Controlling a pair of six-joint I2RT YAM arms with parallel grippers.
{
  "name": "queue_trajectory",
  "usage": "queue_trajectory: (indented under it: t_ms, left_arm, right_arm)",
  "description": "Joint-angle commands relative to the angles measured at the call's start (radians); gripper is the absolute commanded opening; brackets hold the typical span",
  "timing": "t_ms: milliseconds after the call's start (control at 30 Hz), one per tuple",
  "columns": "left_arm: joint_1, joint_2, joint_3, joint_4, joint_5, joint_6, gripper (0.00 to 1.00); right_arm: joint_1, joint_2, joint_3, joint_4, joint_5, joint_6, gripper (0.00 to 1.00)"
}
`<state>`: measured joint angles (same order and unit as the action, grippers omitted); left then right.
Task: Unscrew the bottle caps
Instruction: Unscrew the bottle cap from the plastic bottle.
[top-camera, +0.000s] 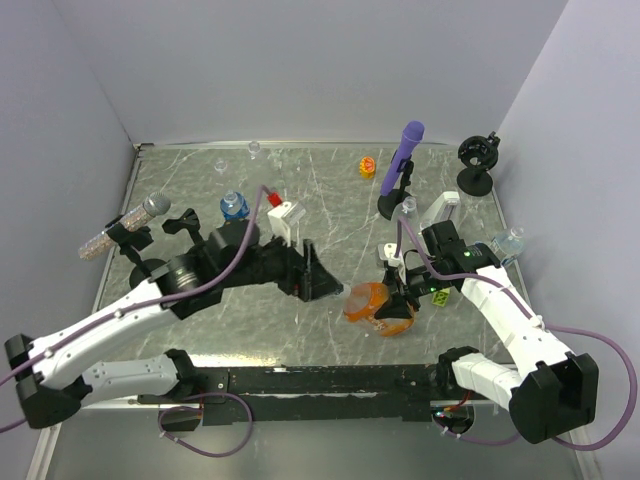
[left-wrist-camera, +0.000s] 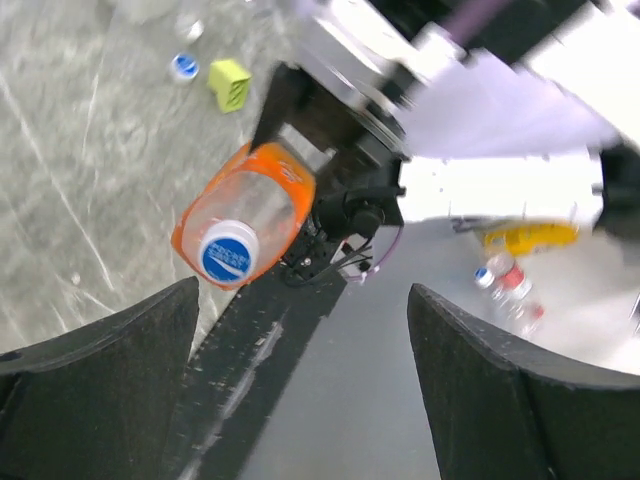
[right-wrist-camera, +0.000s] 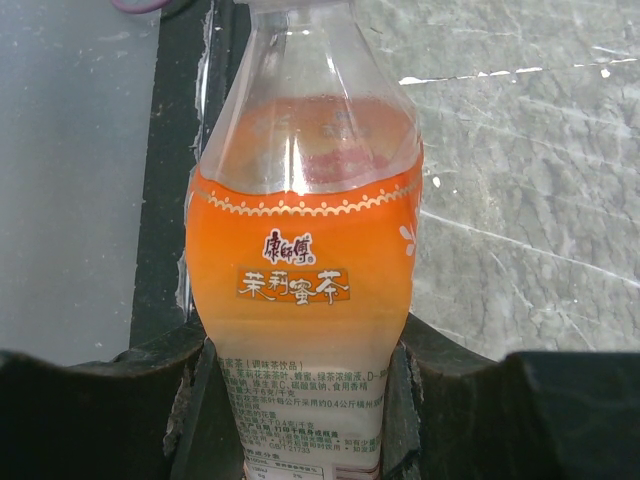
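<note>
The left arm reaches from the lower left of the top view toward the middle of the table (top-camera: 330, 200), forearm low and nearly level. Its left end effector (top-camera: 325, 275) points right at the orange bottle (top-camera: 365, 300). The right arm rises from the lower right, bends at the elbow and folds back toward the centre. There the right end effector (top-camera: 395, 305) grips the bottle over the table's near half.

The left wrist view shows what the top view does not. The bottle's blue cap (left-wrist-camera: 228, 255) is on the neck and faces the camera, left of centre. The two dark fingers (left-wrist-camera: 100, 380) at the bottom corners stand wide apart with nothing between them, clear of the cap. A yellow-green block (left-wrist-camera: 230, 83) and a loose blue cap (left-wrist-camera: 183, 66) lie on the table at the upper left.

The right wrist view shows the grip. The fingers (right-wrist-camera: 100, 400) are clamped on the lower body of the bottle, low on its orange label with Chinese lettering. The clear shoulder runs to the top edge, and the cap is out of frame.
</note>
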<state>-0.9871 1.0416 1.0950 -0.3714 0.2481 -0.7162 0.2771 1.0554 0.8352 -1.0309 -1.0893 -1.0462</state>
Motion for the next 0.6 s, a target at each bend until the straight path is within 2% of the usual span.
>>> queue_trajectory:
  t_ms: [0,133,267,367,567]
  left_arm:
    - [0.004,-0.089,-0.075,0.127,0.101,0.232,0.88]
    - [0.004,-0.155,-0.182,0.210,0.244,0.534,0.88]
    - [0.004,-0.204,-0.300,0.302,0.267,0.858,0.92]
    - [0.004,-0.175,-0.325,0.354,0.240,0.987,0.93]
    - [0.007,-0.025,-0.253,0.390,0.247,1.064,0.89]
  right_arm:
    - [0.007,-0.011,0.002,0.029,-0.041,-0.035,0.20]
    - [0.007,-0.014,0.002,0.025,-0.043,-0.037,0.20]
    - [0.007,-0.012,0.001,0.025,-0.044,-0.038,0.20]
    - [0.007,-0.011,0.001,0.028,-0.041,-0.037,0.20]
    - [0.007,-0.008,0.004,0.023,-0.043,-0.041,0.20]
